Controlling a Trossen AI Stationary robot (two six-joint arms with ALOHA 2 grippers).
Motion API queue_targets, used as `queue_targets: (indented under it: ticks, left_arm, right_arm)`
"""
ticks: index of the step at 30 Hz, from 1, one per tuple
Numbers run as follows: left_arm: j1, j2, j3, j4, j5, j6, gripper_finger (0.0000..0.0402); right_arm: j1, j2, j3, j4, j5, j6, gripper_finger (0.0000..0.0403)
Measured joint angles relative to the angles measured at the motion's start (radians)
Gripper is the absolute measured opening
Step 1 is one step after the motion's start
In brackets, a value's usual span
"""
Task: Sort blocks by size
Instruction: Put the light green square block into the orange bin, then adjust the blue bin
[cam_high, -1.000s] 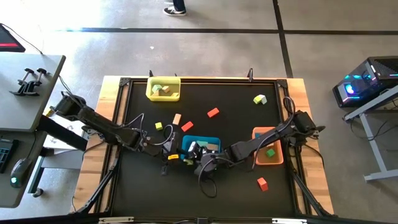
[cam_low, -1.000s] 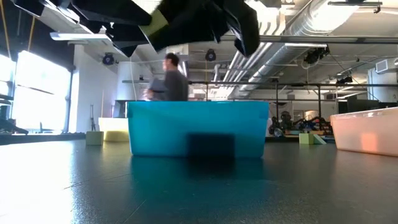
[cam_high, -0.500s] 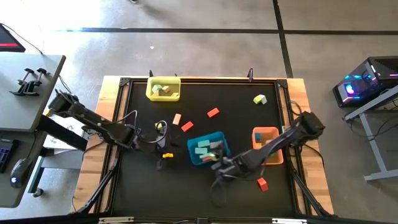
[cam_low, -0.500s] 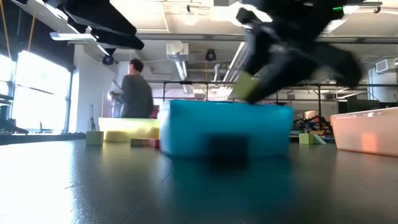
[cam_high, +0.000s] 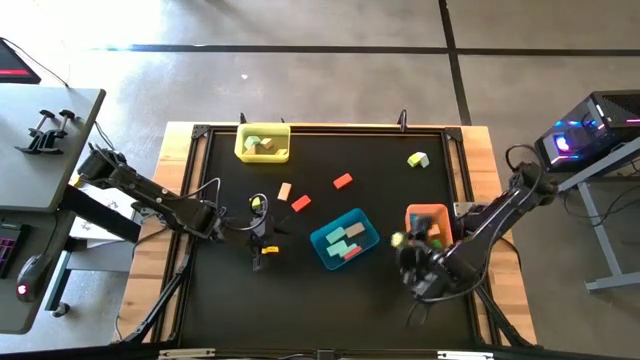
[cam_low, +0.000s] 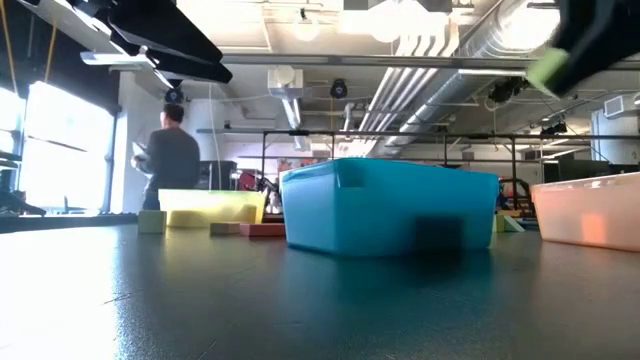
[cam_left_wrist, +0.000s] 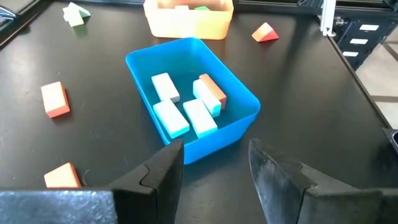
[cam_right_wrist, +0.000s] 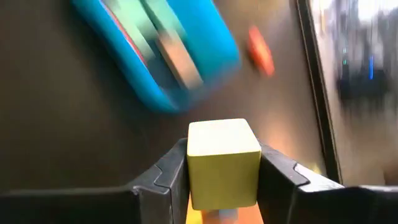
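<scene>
A lime-yellow cube (cam_right_wrist: 224, 158) sits between the fingers of my right gripper (cam_high: 400, 242), which is in the air between the blue tray (cam_high: 345, 238) and the orange tray (cam_high: 428, 222). The low view shows that cube (cam_low: 548, 68) high above the table. My left gripper (cam_left_wrist: 214, 168) stands open with nothing in it, left of the blue tray (cam_left_wrist: 193, 99), which holds several pale and tan bars. Loose blocks rest flat on the black mat: red (cam_high: 343, 181), orange (cam_high: 301, 203), tan (cam_high: 285, 191), small lime (cam_high: 256, 202). My right gripper pinches the lime-yellow cube by two opposite side faces (cam_right_wrist: 194, 163), one finger on each. The fingers slant downward. The cube is lifted clear of the table, its top face showing between the fingers.
A yellow tray (cam_high: 262, 142) with blocks stands at the far left of the mat. A green and yellow pair of blocks (cam_high: 418, 159) lies at the far right. A red block (cam_left_wrist: 265, 32) lies near the orange tray. A person walks in the room behind the table.
My right gripper has swung from above the blue tray toward the table's right edge, rolling as it went, with the lime-yellow cube still between its fingers. The blue tray has slid a little to the right and turned askew. My left gripper has drawn back slightly toward the left.
</scene>
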Motion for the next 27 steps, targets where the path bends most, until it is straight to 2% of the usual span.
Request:
queue_targets:
  ticks: [3,6,9,15,22,27]
  left_arm:
    - [0.000,0.000,0.000,0.000,0.000,0.000,0.0168]
    - [0.000,0.000,0.000,0.000,0.000,0.000,0.0168]
    - [0.000,0.000,0.000,0.000,0.000,0.000,0.0168]
    - [0.000,0.000,0.000,0.000,0.000,0.000,0.0168]
    - [0.000,0.000,-0.001,-0.005,0.000,0.000,0.0168]
    - [0.000,0.000,-0.001,-0.005,0.000,0.000,0.0168]
  right_arm:
    - [-0.009,-0.006,-0.001,-0.235,-0.150,0.259,0.0129]
    - [-0.022,-0.007,-0.001,-0.328,-0.313,0.368,0.0129]
    - [-0.039,-0.008,-0.001,-0.297,-0.413,0.338,0.0129]
    - [-0.093,-0.008,-0.080,-0.207,-0.526,0.232,0.0130]
    - [-0.135,-0.007,-0.213,-0.105,-0.631,0.216,0.0197]
    - [-0.143,-0.007,-0.219,-0.101,-0.631,0.160,0.0216]
